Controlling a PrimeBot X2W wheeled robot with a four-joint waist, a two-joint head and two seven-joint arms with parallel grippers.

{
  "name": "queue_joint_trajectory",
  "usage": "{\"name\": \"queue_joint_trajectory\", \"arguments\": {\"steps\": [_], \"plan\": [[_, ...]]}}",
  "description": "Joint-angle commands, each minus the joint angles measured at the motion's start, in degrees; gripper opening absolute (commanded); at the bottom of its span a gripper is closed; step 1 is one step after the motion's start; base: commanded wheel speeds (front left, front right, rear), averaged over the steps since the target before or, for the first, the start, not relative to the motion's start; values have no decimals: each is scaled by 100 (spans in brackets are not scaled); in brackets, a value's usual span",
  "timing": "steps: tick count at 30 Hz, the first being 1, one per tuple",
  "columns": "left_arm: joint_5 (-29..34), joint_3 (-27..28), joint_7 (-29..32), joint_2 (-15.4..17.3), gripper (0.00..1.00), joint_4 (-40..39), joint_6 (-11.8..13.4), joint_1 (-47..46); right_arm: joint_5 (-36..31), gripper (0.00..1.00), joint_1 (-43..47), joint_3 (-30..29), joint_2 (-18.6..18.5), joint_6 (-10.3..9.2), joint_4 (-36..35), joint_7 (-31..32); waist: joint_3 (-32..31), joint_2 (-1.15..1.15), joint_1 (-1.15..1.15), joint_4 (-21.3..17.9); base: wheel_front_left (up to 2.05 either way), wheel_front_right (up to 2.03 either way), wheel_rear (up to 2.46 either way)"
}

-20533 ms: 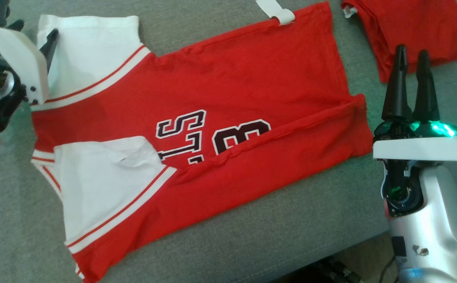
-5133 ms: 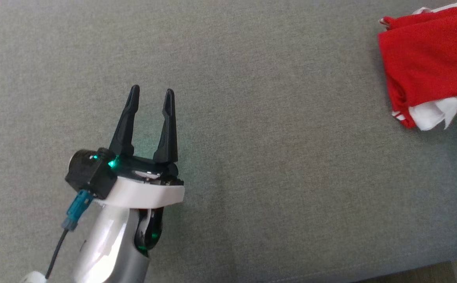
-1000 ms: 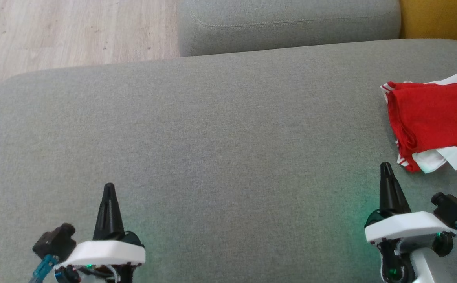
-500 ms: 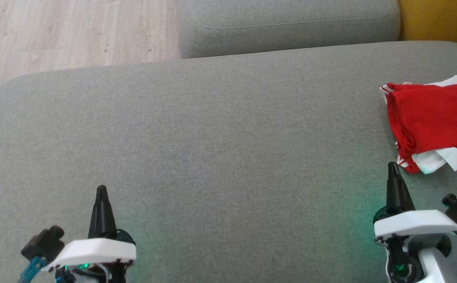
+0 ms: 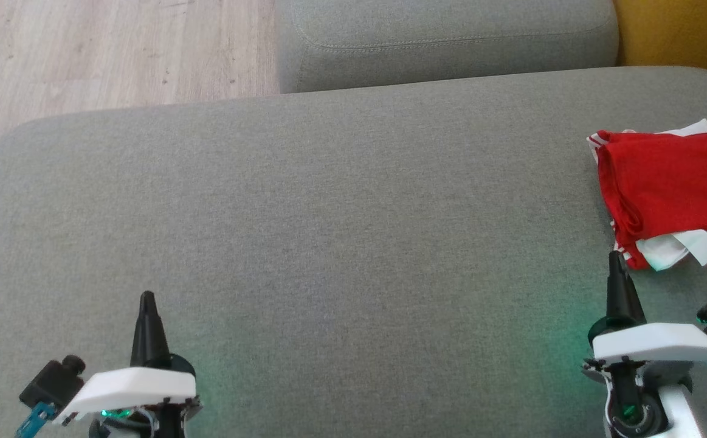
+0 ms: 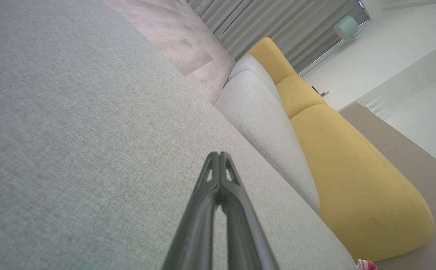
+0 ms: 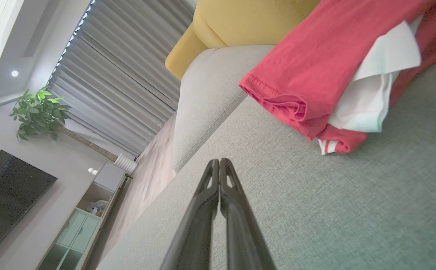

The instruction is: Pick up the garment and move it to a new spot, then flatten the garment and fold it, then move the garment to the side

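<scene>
your folded red-and-white garment [image 5: 669, 188] lies at the right edge of the frame on the grey sofa cushion [image 5: 329, 213]. your left end effector [image 5: 146, 297], lower left, and right end effector [image 5: 616, 255], lower right, are both clenched empty, the right tip near the garment but apart from it.

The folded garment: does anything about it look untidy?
The red garment lies folded on the right of the grey cushion, but a white flap sticks out from its near edge, so the fold looks uneven.
</scene>
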Motion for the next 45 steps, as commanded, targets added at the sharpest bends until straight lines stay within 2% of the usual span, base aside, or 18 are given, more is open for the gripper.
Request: {"name": "queue_joint_trajectory", "arguments": {"steps": [1,45], "plan": [[-180,158,55,46,0,-204,-27,-292,208,0,-200,1,-56,6,-241,53,-6,0,0,1,0,0,0],[-2562,702,784,54,0,-224,-163,-365,2837,0,-172,-315,-55,11,-474,763,-129,0,0,15,0,0,0]]}}
